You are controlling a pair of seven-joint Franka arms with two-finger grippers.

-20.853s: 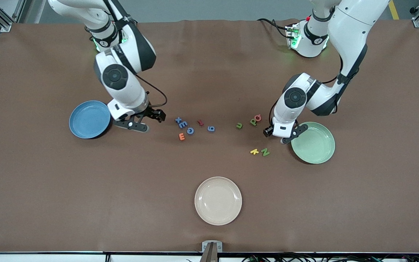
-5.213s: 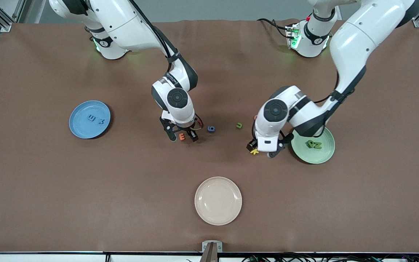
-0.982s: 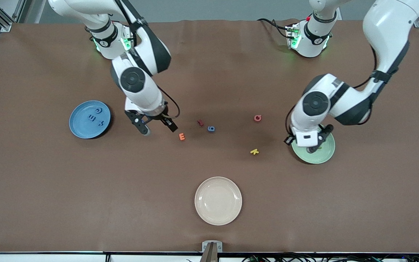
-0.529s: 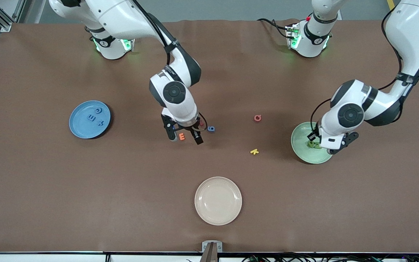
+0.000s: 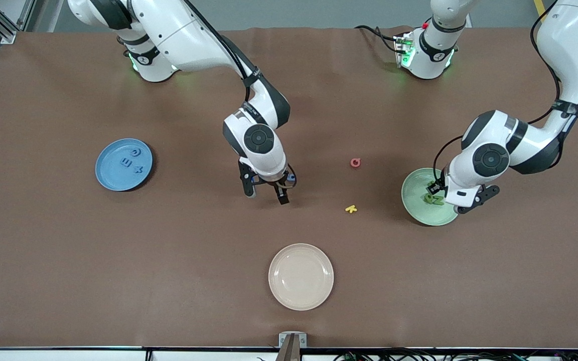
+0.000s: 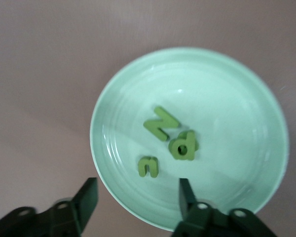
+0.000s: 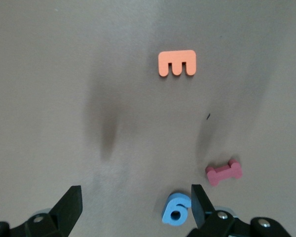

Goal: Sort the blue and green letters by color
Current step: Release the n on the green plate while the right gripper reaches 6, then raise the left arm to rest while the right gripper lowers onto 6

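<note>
We find the right gripper (image 7: 133, 210) open over the blue 6 (image 7: 176, 209), lying flat on the table (image 5: 118, 260), and the left gripper (image 6: 138, 197) open over the green plate (image 6: 246, 98) holding three green letters (image 6: 168, 140).

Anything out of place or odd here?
Nothing spilled or damaged. One of several strays: a blue 6 lies on the table beside the red piece, not in the blue plate; the open right end effector is over it. Three green letters lie flat in the green plate under the open left end effector.
</note>
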